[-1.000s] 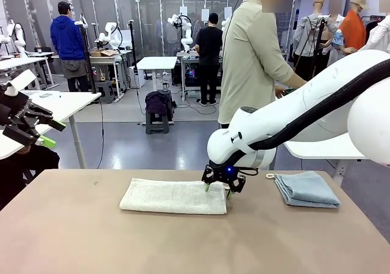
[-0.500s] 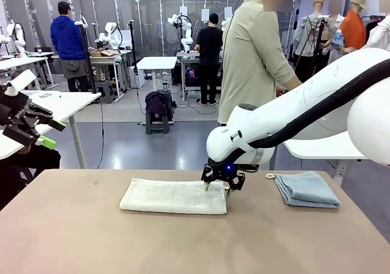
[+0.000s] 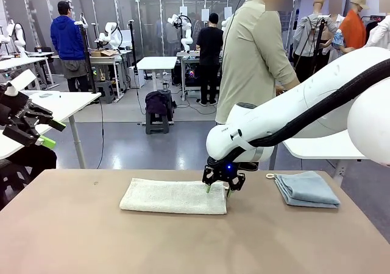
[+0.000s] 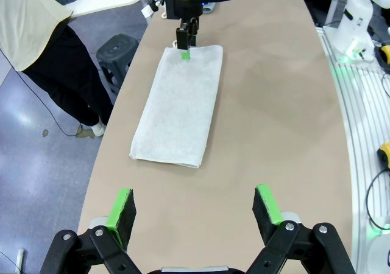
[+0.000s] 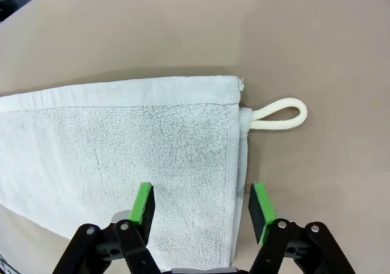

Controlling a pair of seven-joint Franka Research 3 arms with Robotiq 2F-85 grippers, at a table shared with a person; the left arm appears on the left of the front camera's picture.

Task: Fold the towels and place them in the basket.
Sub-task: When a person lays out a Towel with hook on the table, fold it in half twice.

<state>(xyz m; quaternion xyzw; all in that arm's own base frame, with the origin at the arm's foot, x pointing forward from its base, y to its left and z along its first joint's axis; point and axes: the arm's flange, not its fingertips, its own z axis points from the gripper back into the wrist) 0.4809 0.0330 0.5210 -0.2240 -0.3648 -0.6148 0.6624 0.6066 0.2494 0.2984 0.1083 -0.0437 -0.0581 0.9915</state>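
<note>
Two towels lie on one table (image 3: pixel 91 237): one cream towel (image 3: pixel 173 196) and one blue towel (image 3: pixel 306 189) (folded). Two grippers: left gripper (image 4: pixel 194 208), right gripper (image 5: pixel 201 206)

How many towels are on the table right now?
2: a cream towel mid-table under the right gripper, and a folded blue towel at the right side.

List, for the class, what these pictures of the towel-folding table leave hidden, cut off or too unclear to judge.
- Front view: the right gripper hides the cream towel end beneath it; contact cannot be judged.
- Right wrist view: the towel's left part is cut off by the picture edge, and its under layers are covered by the top fold.
- Front view: the blue-grey towel shows stacked folds; their number is too small to count.
- Front view: the left gripper is partly cut off by the left edge.
</note>
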